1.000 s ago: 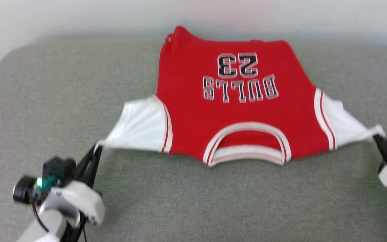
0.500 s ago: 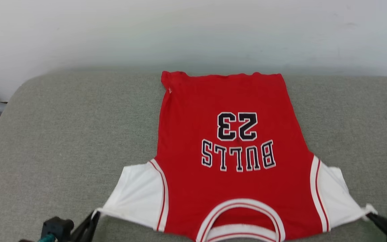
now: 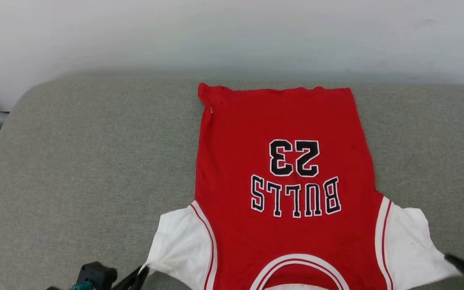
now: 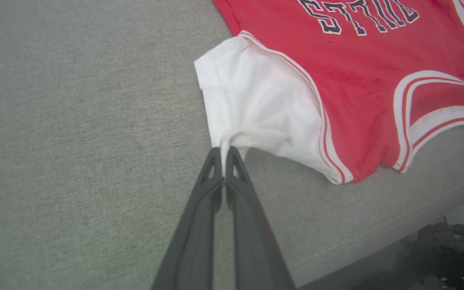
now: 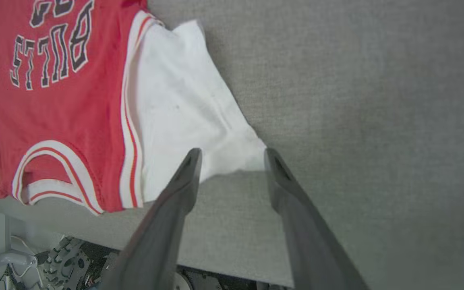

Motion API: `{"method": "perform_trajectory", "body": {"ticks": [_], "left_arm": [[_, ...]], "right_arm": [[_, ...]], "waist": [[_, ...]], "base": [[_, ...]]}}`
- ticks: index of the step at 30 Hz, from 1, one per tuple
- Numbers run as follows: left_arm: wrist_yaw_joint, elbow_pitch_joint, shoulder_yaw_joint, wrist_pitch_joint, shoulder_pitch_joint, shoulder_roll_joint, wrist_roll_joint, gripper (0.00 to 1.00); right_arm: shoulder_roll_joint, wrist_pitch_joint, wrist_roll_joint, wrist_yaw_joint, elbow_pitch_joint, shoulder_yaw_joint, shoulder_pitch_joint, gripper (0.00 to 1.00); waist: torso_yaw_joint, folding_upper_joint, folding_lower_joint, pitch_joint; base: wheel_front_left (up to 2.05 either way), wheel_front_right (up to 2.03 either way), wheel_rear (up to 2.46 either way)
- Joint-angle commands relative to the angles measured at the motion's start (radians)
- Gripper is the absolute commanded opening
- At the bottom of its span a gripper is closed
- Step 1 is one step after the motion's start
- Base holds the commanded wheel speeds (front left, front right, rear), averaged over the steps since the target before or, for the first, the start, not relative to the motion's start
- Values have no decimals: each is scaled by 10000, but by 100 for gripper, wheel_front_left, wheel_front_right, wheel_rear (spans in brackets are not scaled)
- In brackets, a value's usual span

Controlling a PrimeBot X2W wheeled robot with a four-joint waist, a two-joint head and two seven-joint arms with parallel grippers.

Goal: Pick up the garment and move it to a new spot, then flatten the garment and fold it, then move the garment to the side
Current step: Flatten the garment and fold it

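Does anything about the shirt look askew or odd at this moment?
Two small things. The garment has its far-left hem corner curled over, and one sleeve is bunched where the left gripper pinches it. The right gripper is open.

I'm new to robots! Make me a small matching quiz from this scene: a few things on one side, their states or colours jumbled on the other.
Things:
1 left gripper
2 right gripper
3 garment
4 padded surface

States or colours:
A grey
B open, fingers apart
C red with white sleeves
D shut on a sleeve corner

Pairs: 1-D; 2-B; 3-C; 4-A
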Motion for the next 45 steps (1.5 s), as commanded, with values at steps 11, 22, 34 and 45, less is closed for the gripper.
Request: {"method": "perform_trajectory", "body": {"ticks": [11, 22, 34, 45], "left_arm": [[512, -2841, -203, 1688, -361, 649, 308, 0], [247, -4132, -596, 1923, -1521, 327, 1010, 0], [-55, -3978, -781, 1517, -2487, -323, 1206, 0], [-221, -3616, -885, 1228, -2807, -555, 1230, 0]], "right_arm": [[498, 3116, -745, -8, -1980, -1262, -3440, 100], [1005, 6100, -4054, -8, -877, -1999, -8498, 100], [1009, 6322, -6641, -8, 596, -2237, -11131, 100], [1002, 6150, -6828, -6, 1480, -1465, -10990, 62]], "waist": [[977, -1, 0, 2034], [2578, -1, 0, 4615], [3655, -1, 0, 5896], [3963, -1, 0, 6212]], "base": [[0, 0, 0], [0, 0, 0], [0, 0, 0], [0, 0, 0]]}}
